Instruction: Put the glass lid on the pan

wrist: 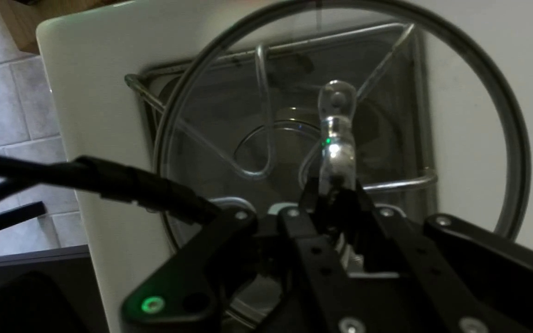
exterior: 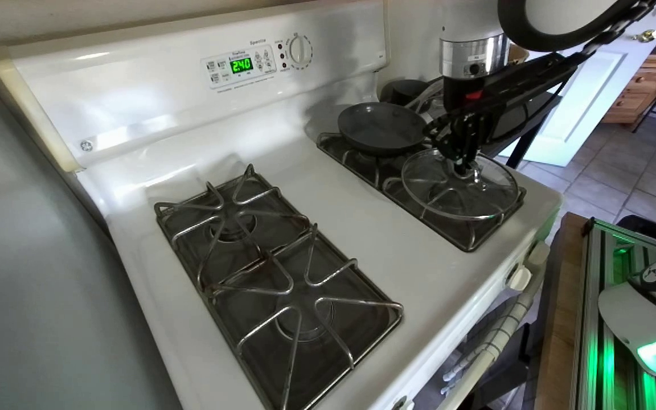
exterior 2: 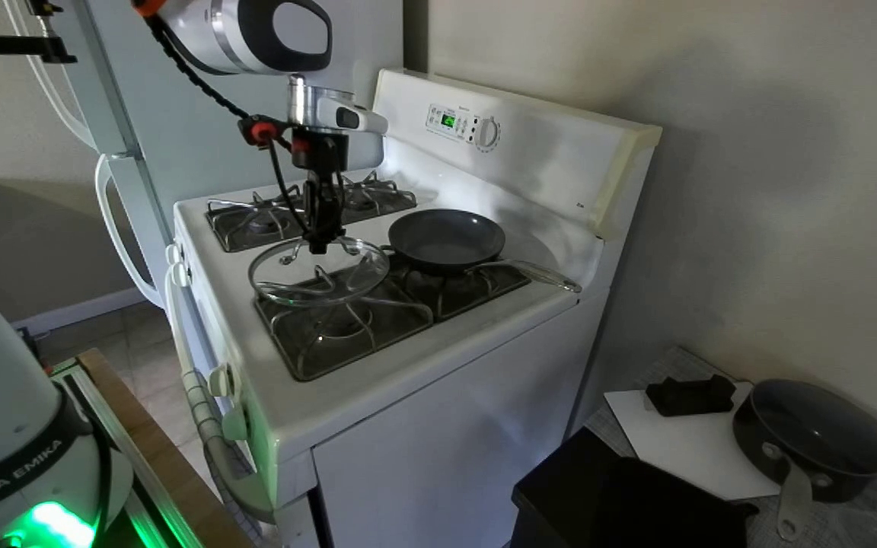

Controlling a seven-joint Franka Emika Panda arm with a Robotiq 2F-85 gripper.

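Wrist view: glass lid (wrist: 337, 134) partly behind claw (wrist: 337, 199).

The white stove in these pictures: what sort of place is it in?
Most likely a kitchen, perhaps in a home: this gas stove, with a frying pan on top, stands beside what looks like a refrigerator.
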